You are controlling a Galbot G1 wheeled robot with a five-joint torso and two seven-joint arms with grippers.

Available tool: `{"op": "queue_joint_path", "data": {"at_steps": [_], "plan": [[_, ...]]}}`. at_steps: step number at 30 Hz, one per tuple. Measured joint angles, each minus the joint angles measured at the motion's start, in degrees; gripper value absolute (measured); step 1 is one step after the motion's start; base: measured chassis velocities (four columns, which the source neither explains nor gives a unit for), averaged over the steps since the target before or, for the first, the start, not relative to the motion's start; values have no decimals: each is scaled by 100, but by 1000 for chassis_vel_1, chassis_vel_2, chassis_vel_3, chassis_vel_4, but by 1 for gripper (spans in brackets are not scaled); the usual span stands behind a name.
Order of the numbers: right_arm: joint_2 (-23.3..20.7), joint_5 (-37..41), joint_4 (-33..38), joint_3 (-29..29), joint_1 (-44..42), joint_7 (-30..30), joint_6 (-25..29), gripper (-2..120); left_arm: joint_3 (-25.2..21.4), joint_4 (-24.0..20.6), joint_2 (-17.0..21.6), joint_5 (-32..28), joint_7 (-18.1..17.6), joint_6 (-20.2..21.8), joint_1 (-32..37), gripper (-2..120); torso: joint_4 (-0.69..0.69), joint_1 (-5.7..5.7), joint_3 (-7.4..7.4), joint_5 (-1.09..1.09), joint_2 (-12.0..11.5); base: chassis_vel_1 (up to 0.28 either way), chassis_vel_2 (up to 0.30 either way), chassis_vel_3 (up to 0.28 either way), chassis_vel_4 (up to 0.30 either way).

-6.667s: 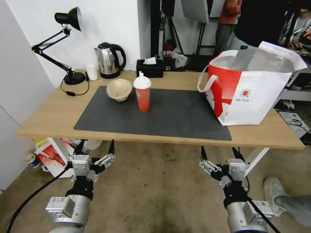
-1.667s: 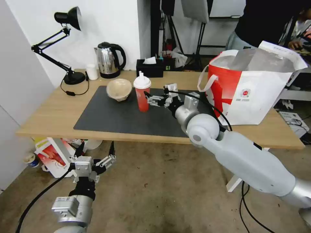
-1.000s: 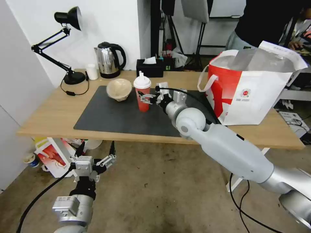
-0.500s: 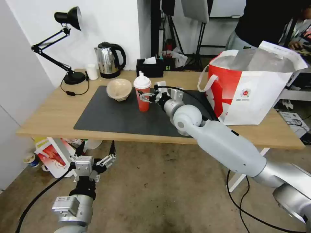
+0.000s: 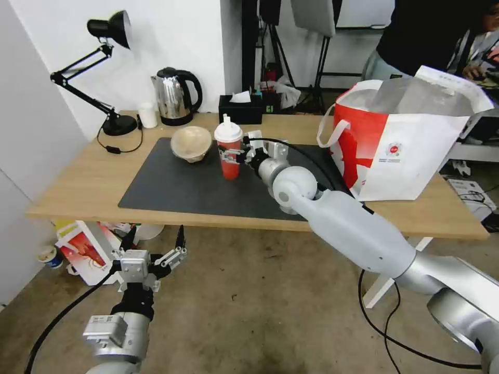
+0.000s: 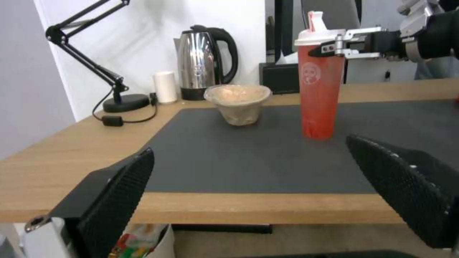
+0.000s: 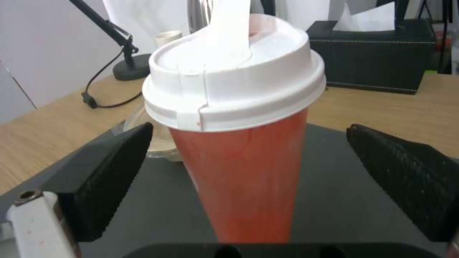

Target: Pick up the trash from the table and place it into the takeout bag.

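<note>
On the dark grey mat (image 5: 249,182) of the surface (image 5: 83,182), the red drink cup (image 5: 229,156) stands upright, its long axis vertical, with the beige paper bowl (image 5: 191,143) just beside it on the side away from the takeout bag (image 5: 410,140). The right end effector (image 5: 230,154) has reached the cup from the bag side, its arm stretched across the mat, so the cup lies straight ahead of it and between its fingers. In the right wrist view the cup (image 7: 239,143) sits centred in the gap, one black pad (image 7: 110,168) to each side and both apart from the red wall; the fingers are spread wide, holding nothing and touching nothing that I can make out. They sit at the height of the upper body, just under the white domed lid (image 7: 234,75). By my reading, the coming move turns on closing squarely across that narrow, tall shape without tipping it. The left end effector (image 5: 152,244) hangs below the surface's near edge, well apart from the cup, fingers also spread and empty; the right arm is plainly the nearer one.
</note>
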Motion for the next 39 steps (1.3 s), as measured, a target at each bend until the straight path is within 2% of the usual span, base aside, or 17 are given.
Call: {"op": "queue_joint_path", "data": {"at_steps": [25, 27, 33, 37, 39], "plan": [[188, 168, -356, -21, 39, -136, -28, 98, -31, -52, 3, -21, -9, -137, 66, 100, 0, 0, 0, 0, 0, 0, 0, 0, 0], [204, 175, -387, -10, 39, -140, -28, 93, -32, -66, 3, -21, -10, -148, 78, 100, 0, 0, 0, 0, 1, 0, 0, 0, 0], [247, 182, -430, 16, 28, -155, -28, 88, -55, -103, 13, -26, -13, -151, 88, 100, 1, 0, 0, 0, 0, 0, 0, 0, 0], [251, 198, -473, 16, 29, -230, -25, 71, -48, -105, 6, -29, -14, -152, 92, 100, 0, 0, 0, 1, 0, 0, 0, 0, 0], [256, 212, -476, 17, 29, -233, -24, 67, -47, -105, 5, -29, -14, -153, 92, 100, 0, 0, 0, 0, 0, 0, 0, 0, 0]]}}
